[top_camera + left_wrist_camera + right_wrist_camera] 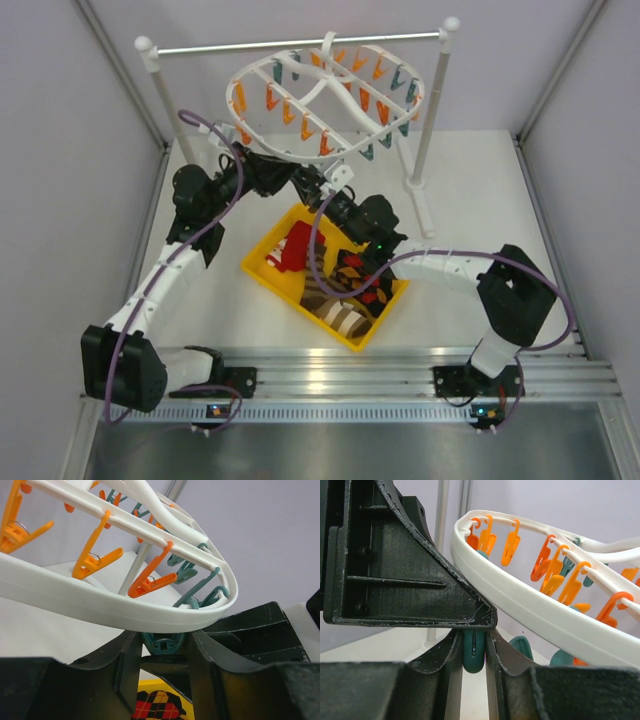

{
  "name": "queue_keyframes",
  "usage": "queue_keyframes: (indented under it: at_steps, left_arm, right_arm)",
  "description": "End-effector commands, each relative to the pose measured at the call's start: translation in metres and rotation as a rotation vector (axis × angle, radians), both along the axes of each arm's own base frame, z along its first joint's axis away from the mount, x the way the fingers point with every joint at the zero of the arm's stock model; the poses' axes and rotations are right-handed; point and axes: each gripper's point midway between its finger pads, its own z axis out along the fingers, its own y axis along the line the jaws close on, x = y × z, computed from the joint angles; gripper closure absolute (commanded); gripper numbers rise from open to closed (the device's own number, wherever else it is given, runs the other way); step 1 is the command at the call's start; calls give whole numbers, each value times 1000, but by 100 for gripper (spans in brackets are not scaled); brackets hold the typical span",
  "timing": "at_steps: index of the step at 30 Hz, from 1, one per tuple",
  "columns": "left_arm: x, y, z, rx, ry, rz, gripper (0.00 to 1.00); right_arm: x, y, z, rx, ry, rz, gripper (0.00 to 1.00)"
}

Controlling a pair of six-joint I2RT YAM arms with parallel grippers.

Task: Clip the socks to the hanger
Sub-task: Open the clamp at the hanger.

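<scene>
Top cam: my left gripper (293, 163) & right gripper (342, 200) meet under the hanger (320, 85) near rim. Red socks (293, 247) lie in the yellow bin (268, 280), unheld.

L wrist: jaws narrow, pinching a teal clip (164, 642), prob. to steady the rim.

R wrist: jaws narrow, squeezing a teal clip tail (474, 650), prob. to open it. Same clip? Can't tell.

No text, label or number seems legible on anything here

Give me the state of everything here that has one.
Large white round plastic hanger: hung on the metal rail, no socks clipped.
Small red socks: loose in the yellow bin.
Right hand: shut on a teal plastic clip.
Left hand: straddling a teal rim clip, grip unclear.
</scene>
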Motion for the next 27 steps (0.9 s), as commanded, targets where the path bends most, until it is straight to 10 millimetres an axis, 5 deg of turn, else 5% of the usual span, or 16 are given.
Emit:
queue_keyframes:
  at_steps: [1, 8, 13, 21, 22, 27]
  left_arm:
    - [0, 0, 23, -77, -19, 2, 58]
    - [2, 1, 18, -141, 67, 11, 100]
    - [4, 2, 10, -145, 99, 19, 100]
    - [5, 2, 2, -137, 133, 20, 100]
    - [5, 2, 3, -141, 141, 19, 100]
    - [3, 0, 1, -152, 173, 7, 100]
  right_arm:
    - [-22, -1, 46, 86, -90, 55, 100]
    - [-22, -3, 39, 74, -71, 49, 94]
    - [-25, -16, 28, 40, -49, 25, 46]
    - [-27, -57, -18, -155, 121, 61, 29]
    - [-32, -58, -39, -229, 187, 106, 28]
    - [-43, -88, -79, -415, 306, 223, 20]
